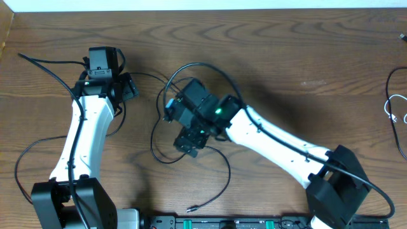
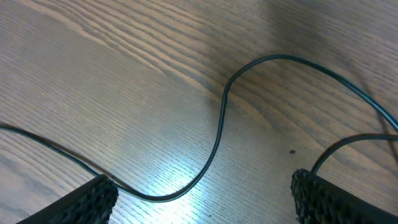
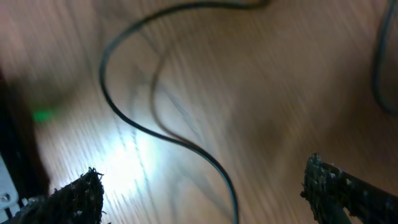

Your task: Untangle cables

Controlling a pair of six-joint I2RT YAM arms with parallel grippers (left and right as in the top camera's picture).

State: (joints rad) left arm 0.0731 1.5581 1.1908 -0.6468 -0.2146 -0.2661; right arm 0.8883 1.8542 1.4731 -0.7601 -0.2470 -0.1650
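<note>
A thin black cable lies in loose loops on the middle of the wooden table, and its plug end rests near the front edge. My left gripper is open and well above the table. A bend of the black cable runs between its fingers untouched. My right gripper is open over the loops. A black strand passes between its fingers, not gripped. A white cable lies at the far right edge.
Another thin black cord curves beside the white cable at the right edge. A thicker black arm cable trails left of the left arm. A black rail with green lights runs along the front edge.
</note>
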